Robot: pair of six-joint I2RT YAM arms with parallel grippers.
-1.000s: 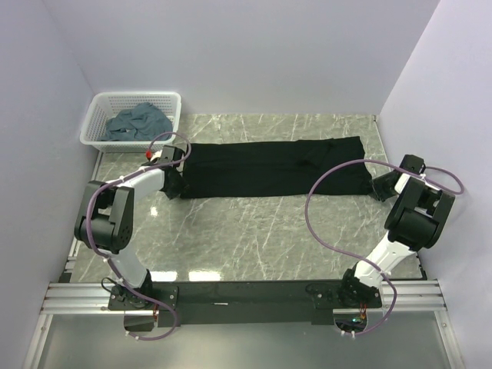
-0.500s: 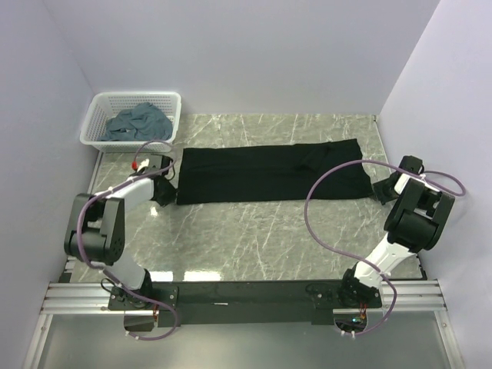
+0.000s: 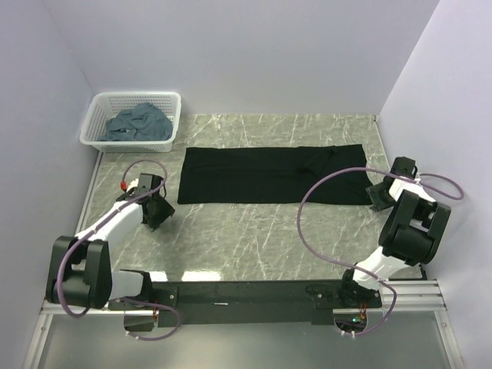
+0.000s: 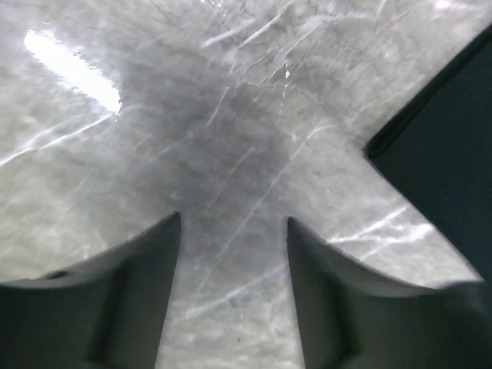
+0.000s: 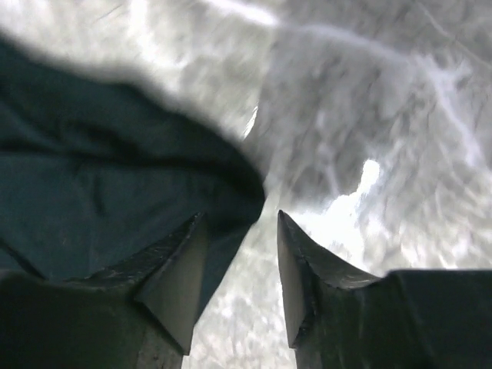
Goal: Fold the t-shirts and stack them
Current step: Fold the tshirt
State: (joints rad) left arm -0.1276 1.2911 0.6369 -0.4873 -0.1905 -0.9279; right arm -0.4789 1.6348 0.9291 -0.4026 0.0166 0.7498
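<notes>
Between 2 end effectors [image 3: 159, 211] [image 3: 376, 194], flat black t-shirt [image 3: 269, 175]

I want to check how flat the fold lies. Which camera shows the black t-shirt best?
The top external view: the whole black t-shirt shows there, folded into a long strip. The left wrist view catches only one corner; the right wrist view shows only one blurred end.

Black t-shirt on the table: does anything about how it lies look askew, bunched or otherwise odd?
Mostly tidy: the black t-shirt lies as a flat long strip. One crease bunches right of its middle. The blue-grey cloth sits crumpled in the basket, not yet folded.
</notes>
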